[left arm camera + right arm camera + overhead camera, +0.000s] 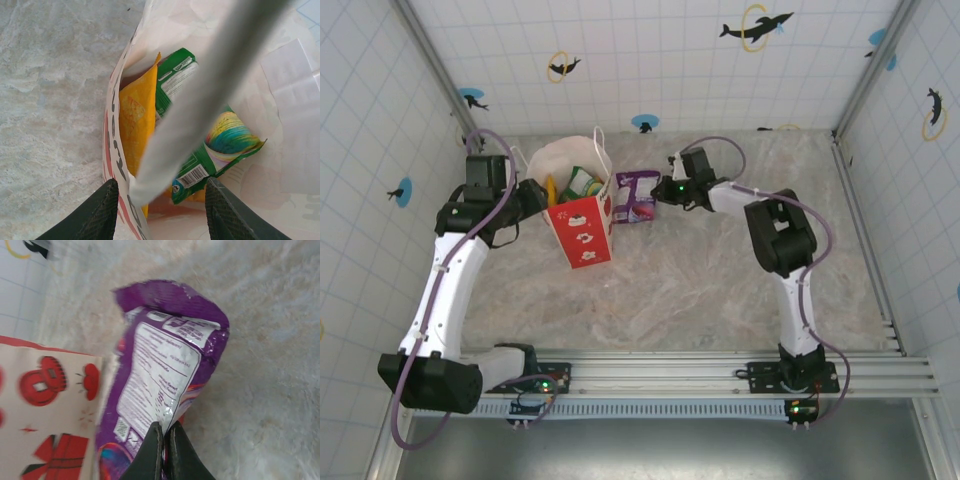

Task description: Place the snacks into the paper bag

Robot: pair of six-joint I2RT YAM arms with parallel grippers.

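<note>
The paper bag (582, 232), white above and red below, stands left of centre with its mouth open. Inside it lie an orange packet (134, 116) and a green packet (222, 142). My left gripper (159, 212) is open and straddles the bag's near wall (114, 131), one finger outside and one inside, with a blurred white handle (210, 85) crossing in front. A purple packet (162, 355) stands just right of the bag (47, 395). My right gripper (164, 434) is shut on its lower edge. From above, that gripper (656, 192) sits at the purple packet's (634, 197) right side.
The marbled tabletop (700, 290) lies open in front and to the right of the bag. Tiled walls (650, 60) close the back and both sides. The rail (720, 372) with both arm bases runs along the near edge.
</note>
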